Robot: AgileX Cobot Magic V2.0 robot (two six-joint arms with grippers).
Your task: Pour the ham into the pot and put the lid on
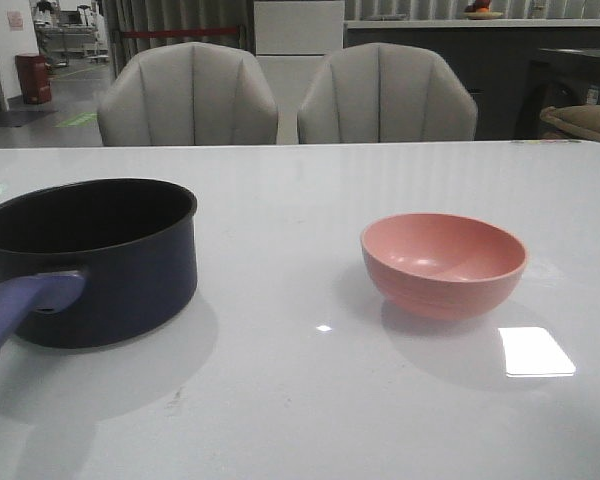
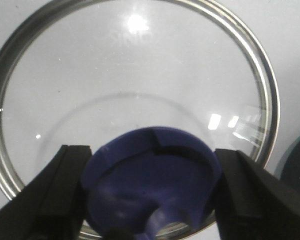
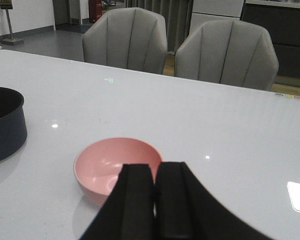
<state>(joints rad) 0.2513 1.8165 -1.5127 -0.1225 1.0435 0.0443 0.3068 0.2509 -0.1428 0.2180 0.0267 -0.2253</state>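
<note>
Between the left claw's [image 2: 150,200] closed fingers sits the lid's [image 2: 135,90] knob [image 2: 152,185], gripped. Ahead of the pinched-together right claw [image 3: 155,200] rests the bowl [image 3: 107,165]; beyond it stands the pot [image 1: 110,260]. No ham shows.

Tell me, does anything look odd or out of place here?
Nothing is spilled or damaged. One oddity: the pink round bowl looks empty, and no ham shows anywhere. The dark navy saucepan stands upright and uncovered; the glass lid is held apart, between the left end effector's closed fingers.
</note>
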